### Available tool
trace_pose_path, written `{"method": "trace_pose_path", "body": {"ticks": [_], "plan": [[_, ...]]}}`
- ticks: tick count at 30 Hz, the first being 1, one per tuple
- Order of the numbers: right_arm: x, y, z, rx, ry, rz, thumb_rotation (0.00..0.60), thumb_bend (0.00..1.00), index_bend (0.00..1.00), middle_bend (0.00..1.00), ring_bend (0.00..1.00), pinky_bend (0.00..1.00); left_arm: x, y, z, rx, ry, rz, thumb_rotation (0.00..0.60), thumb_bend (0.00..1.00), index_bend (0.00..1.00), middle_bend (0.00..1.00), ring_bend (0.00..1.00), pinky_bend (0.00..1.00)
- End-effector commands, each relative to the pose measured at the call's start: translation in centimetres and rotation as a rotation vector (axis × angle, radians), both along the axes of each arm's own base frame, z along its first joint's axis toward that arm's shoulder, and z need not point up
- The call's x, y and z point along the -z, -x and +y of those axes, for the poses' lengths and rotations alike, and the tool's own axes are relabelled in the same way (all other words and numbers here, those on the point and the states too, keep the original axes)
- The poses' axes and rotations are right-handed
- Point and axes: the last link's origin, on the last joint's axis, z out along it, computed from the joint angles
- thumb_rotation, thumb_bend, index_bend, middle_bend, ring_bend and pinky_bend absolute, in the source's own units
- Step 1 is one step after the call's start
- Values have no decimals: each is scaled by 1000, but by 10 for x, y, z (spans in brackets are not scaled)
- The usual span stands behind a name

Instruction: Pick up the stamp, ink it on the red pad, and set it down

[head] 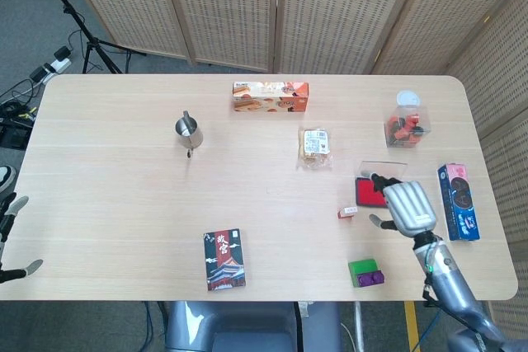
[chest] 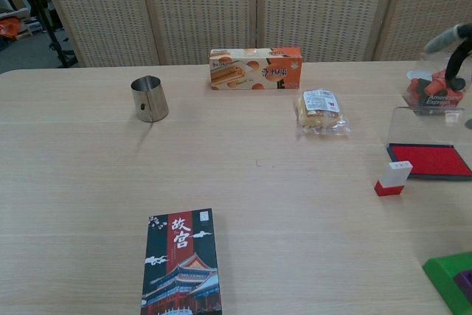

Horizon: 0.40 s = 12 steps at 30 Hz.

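Observation:
The stamp point(head: 347, 213) point(chest: 392, 178), white with a red base, stands on the table just left of the red ink pad point(head: 369, 192) point(chest: 430, 160). The pad's clear lid point(chest: 424, 119) stands up behind it. My right hand point(head: 407, 208) point(chest: 453, 48) hangs above the table to the right of the stamp. Its fingers are apart and it holds nothing. It partly covers the pad in the head view. My left hand point(head: 8, 213) shows only at the far left edge, off the table, fingers apart and holding nothing.
On the table lie an orange cookie box point(head: 270, 96), a metal cup point(head: 189, 129), a snack packet point(head: 314, 144), a dark printed box point(head: 224, 260), a green block point(head: 365, 273), a clear tub of red items point(head: 404, 125) and a blue box point(head: 459, 201).

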Motion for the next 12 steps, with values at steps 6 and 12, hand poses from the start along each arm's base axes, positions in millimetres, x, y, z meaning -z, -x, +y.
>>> {"method": "trace_pose_path", "body": {"ticks": [6, 12], "plan": [[-47, 23, 59, 10, 164, 33, 600, 0, 0, 0, 0, 6, -1, 1, -1, 4, -14, 9, 600, 122, 0, 0, 0, 0], [-55, 42, 80, 55, 227, -21, 600, 0, 0, 0, 0, 0, 0, -2, -3, 40, -24, 24, 600, 122, 0, 0, 0, 0]]}}
